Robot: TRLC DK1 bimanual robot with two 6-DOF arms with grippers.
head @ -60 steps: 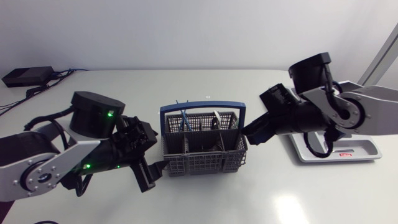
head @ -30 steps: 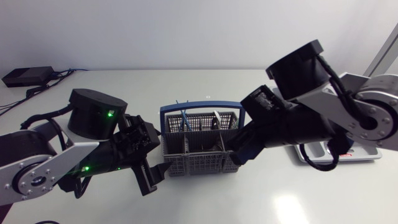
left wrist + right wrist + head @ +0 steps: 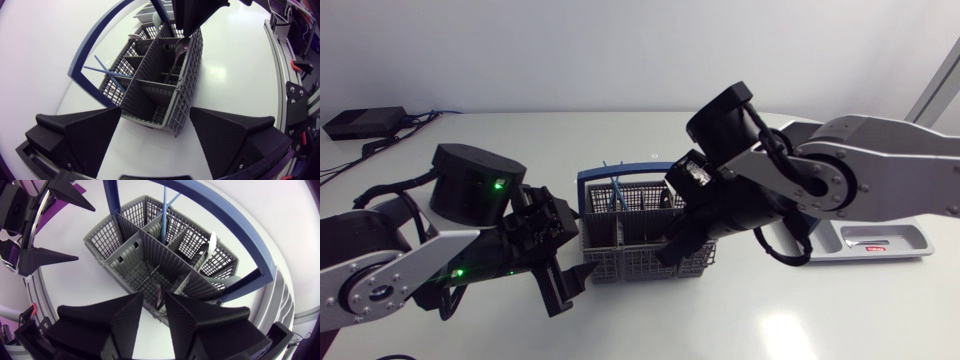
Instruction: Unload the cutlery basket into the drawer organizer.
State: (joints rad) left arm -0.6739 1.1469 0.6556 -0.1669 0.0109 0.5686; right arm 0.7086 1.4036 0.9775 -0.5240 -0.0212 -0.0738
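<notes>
Two arms are flanking the cutlery basket [image 3: 645,240] at mid-table, and I am judging this to be the pick step of the unloading. My right arm is lying in from 3 o'clock, its right gripper [image 3: 154,302] hovering low over the basket's 5 o'clock compartment. A spoon [image 3: 182,46] is standing there just at the tip, and I cannot tell whether the claw is pinching it. My left gripper [image 3: 565,278] is sitting spread wide, with the basket's 8 o'clock corner between its fingers but unclamped. The drawer organizer [image 3: 880,243] is lying well apart at the basket's 3 o'clock.

As I read it, the next move is calling for a sure nip, a straight lift clear of the grid walls, then a carry toward 3 o'clock. The blue handle [image 3: 640,170] arching overhead is narrowing the way up. Blue sticks [image 3: 164,210] are leaning in an 11 o'clock compartment, near a white-handled piece [image 3: 211,242]. A black box [image 3: 365,122] is sitting at the table's 10 o'clock.
</notes>
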